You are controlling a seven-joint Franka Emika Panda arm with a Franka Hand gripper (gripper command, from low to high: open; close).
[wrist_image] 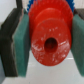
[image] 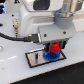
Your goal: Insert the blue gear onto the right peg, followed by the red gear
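My gripper [image: 53, 47] is shut on the red gear [image: 54, 49], held just above the blue gear [image: 51, 56]. The blue gear lies flat at the right end of the grey, black-rimmed plate [image: 34, 59]. In the wrist view the red gear [wrist_image: 42, 27] fills the picture, its dark centre hole facing the camera. Teal pads [wrist_image: 22, 47] press on both of its sides. A sliver of blue gear teeth [wrist_image: 31, 4] shows behind it. The right peg is hidden under the gears.
The plate rests on a white table [image: 15, 72]. The arm's white body [image: 35, 20] and a black cable [image: 12, 36] hang over the exterior view's left and middle.
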